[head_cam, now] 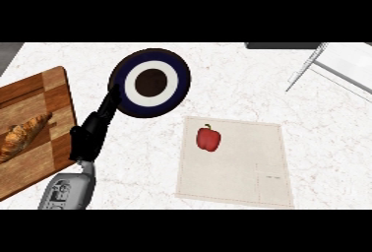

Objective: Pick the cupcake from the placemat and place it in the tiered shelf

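A beige placemat (240,170) lies at centre right on the marble counter. On its upper left part sits a red bell pepper (208,138); I see no cupcake on the mat. The white wire frame of the tiered shelf (314,61) shows at the top right, cut off by the view's edge. My left hand (91,134) comes up from the lower left with straight fingers (110,101) that reach the left rim of a round dark-blue plate (181,78). That plate has a white ring and a dark brown centre. My right hand is out of view.
A wooden cutting board (51,98) lies along the left edge with a golden croissant (23,134) on it, close beside my left forearm. A dark flat object (280,45) sits at the top edge beside the shelf.
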Available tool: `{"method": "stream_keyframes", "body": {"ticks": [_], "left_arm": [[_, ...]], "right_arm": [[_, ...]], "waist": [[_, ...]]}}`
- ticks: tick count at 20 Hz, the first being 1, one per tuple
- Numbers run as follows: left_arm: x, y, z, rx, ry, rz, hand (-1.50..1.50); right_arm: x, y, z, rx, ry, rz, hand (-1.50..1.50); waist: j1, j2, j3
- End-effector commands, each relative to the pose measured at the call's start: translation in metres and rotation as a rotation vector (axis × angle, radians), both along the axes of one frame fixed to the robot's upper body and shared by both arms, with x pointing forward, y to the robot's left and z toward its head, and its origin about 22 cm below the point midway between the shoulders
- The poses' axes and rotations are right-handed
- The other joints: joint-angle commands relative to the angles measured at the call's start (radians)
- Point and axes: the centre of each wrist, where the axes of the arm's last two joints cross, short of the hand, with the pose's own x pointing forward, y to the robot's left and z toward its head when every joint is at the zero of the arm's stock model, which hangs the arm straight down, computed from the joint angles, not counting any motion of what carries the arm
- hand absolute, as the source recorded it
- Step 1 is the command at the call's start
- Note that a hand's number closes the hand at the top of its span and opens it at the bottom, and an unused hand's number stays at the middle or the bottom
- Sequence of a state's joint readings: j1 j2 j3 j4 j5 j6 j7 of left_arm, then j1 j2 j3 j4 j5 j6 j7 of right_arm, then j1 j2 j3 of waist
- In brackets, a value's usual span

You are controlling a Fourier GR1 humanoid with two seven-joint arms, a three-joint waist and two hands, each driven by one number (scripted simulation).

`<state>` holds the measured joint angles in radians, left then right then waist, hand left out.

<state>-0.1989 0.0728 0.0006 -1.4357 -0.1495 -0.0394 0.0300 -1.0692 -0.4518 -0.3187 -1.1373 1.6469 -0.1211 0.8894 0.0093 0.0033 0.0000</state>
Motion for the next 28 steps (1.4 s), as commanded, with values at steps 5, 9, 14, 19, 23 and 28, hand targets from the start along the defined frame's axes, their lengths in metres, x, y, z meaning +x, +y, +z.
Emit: {"method": "stream_keyframes", "body": {"ticks": [5,9,14,19,23,28], "left_arm": [[0.005,-0.003,0.012,-0.002,-0.006,-0.012,0.0],[-0.008,-0.009,-0.009,-0.005,-0.005,0.008,0.0],[0.008,-0.015,-0.001,0.008,-0.006,-0.004,0.0],[-0.006,-0.009,-0.003,-0.001,-0.007,-0.008,0.0],[-0.009,0.002,-0.002,0.014,0.009,0.01,0.0],[-0.004,0.008,-0.01,-0.001,0.005,0.011,0.0]], "right_arm": [[0.004,-0.029,-0.012,0.086,-0.287,0.091,1.5],[0.007,-0.057,-0.043,0.095,-0.318,0.099,1.5],[0.003,-0.066,-0.031,0.11,-0.326,0.141,1.5],[0.0,-0.105,-0.042,0.097,-0.116,-0.12,1.5],[-0.006,-0.103,-0.041,0.114,-0.178,-0.2,-1.5],[-0.025,-0.112,-0.044,0.155,-0.256,-0.179,-1.5]], "waist": [[0.01,0.003,0.002],[0.007,0.002,0.001],[-0.004,-0.002,0.0],[-0.003,0.0,-0.003],[-0.007,-0.005,-0.001],[-0.012,-0.004,0.0]]}}
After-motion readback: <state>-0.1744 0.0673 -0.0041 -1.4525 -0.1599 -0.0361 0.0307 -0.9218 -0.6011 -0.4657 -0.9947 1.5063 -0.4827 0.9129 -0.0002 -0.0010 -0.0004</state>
